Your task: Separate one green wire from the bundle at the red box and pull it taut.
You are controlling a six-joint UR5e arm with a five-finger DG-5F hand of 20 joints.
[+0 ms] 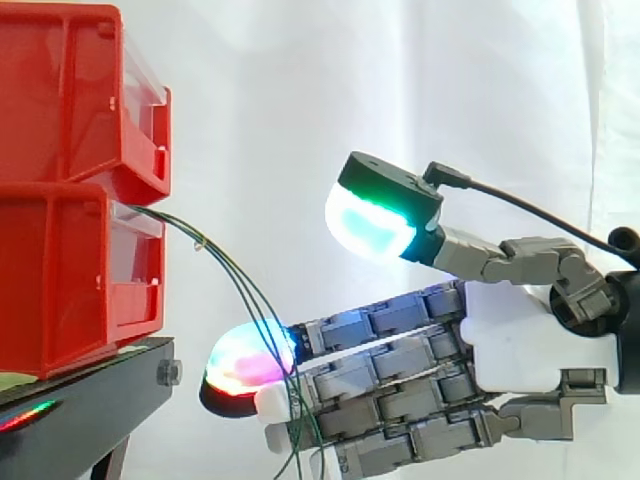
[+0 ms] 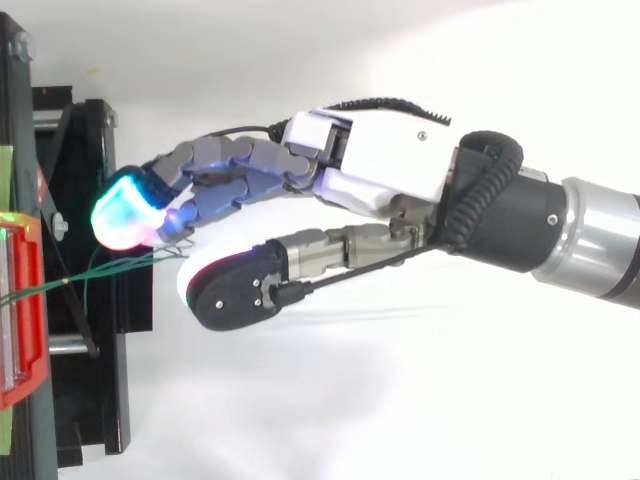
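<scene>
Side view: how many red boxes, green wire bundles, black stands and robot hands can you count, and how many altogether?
Red boxes: 2
Green wire bundle: 1
Black stand: 1
Hand: 1
Total: 5

The red bins (image 1: 60,260) are showing smooth, glossy plastic, with clear plastic fronts. The stand (image 1: 90,400) under them is looking like matt black metal, with a shiny steel bolt (image 1: 169,373). The green wires (image 1: 235,280) are wearing a thin, smooth coating. The hand (image 1: 530,345) is showing glossy white shells and matt grey links; its fingertips (image 1: 250,360) are glowing through milky, translucent pads. The arm (image 2: 600,250) is gleaming as satin metal. The curtain (image 1: 400,80) is hanging as soft white cloth.
</scene>
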